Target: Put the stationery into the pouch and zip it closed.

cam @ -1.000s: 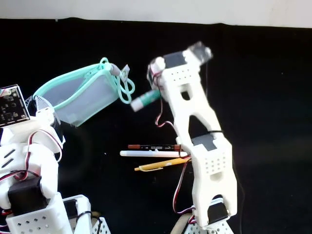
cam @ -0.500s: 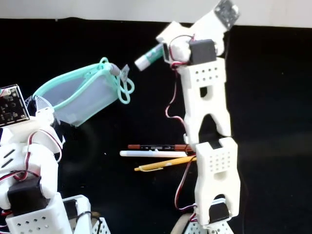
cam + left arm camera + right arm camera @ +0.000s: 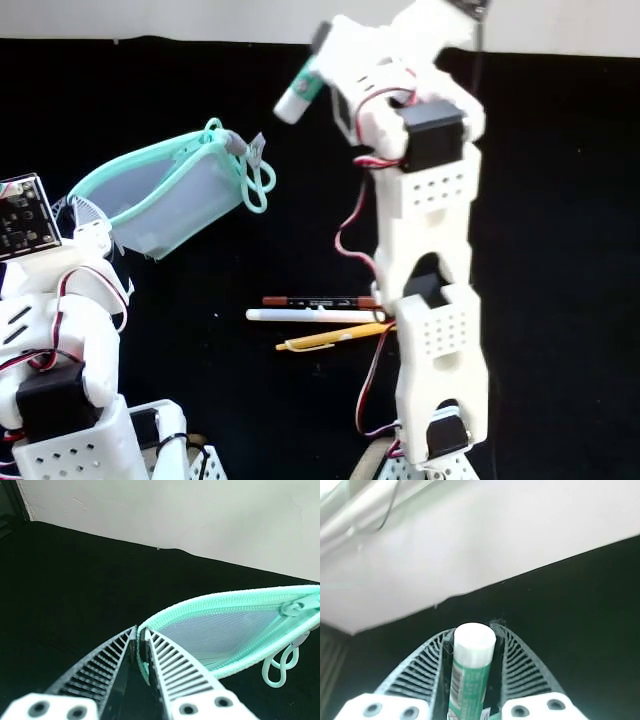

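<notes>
left end effector [image 3: 140,633] pinches the open pouch [image 3: 225,625] by its rim; right end effector [image 3: 472,631] clamps a glue stick [image 3: 469,680], high beside the pouch.

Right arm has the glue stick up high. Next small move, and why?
Probably lower the right tool toward the pouch mouth: its glue stick is clamped above and beside that opening, and the left tool holds the pouch open, off the table.

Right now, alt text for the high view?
The right gripper holds a glue stick up near the open mint pouch, which the left gripper holds off the black table. Three pens lie on it.
</notes>
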Motion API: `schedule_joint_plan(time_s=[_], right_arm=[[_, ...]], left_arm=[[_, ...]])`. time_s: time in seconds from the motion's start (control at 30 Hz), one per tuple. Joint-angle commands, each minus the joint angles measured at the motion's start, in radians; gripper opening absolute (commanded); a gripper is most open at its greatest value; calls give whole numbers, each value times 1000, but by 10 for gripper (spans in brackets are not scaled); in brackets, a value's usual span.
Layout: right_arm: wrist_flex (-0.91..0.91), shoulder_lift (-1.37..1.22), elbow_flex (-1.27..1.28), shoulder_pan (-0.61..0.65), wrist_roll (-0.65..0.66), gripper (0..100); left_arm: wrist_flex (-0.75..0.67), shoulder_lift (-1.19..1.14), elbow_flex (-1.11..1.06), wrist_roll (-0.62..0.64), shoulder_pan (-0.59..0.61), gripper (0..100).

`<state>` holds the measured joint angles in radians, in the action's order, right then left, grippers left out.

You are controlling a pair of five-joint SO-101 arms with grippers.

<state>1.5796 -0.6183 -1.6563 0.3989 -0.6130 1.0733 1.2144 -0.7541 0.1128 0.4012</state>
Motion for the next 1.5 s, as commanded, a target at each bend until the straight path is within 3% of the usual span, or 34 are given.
schedule_joint_plan(time_s=[0.0, 0.23, 0.67, 1.03, 1.47], right_arm=[[-5, 18, -107, 58, 41, 5], [-104, 54, -108, 108, 41, 5], [-119, 194, -107, 351, 126, 5], [-119, 194, -105, 432, 124, 5], [-168, 61, -111, 437, 121, 5]], left_arm=[[9, -5, -5, 2, 7, 7], [9, -5, -7, 2, 7, 7], [9, -5, -7, 2, 7, 7], [9, -5, -7, 2, 7, 7], [9, -5, -8, 2, 7, 7]])
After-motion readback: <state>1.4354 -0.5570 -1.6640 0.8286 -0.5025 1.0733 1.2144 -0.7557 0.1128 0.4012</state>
